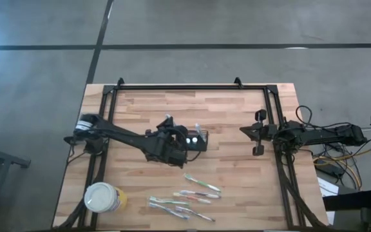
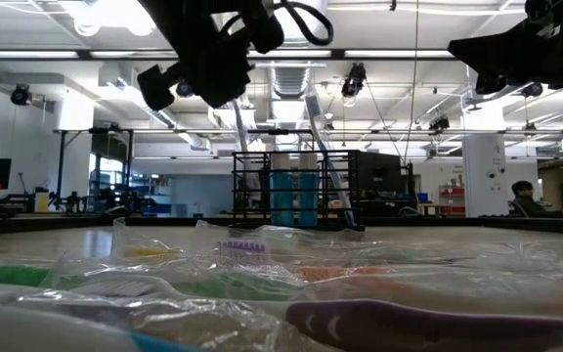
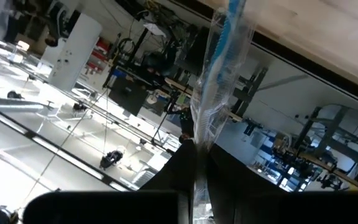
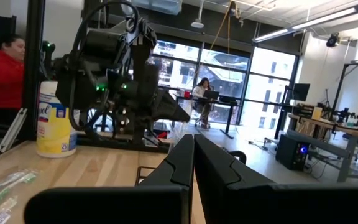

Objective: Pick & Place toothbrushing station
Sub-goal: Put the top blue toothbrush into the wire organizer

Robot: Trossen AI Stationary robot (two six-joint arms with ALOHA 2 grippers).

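While the left gripper hangs over the mid-table, its dark fingers pinch a clear-wrapped toothbrush with blue bristles, whose long axis runs straight out from the fingertips. Just beside that claw stands the small black rectangular mesh caddy, box-shaped, its long side running across the pale wooden plank table, with a wrapped brush standing in it. More crinkly wrapped toothbrushes lie nearer the table's front edge. Well off to the side, the right gripper waits, fingers pressed together.
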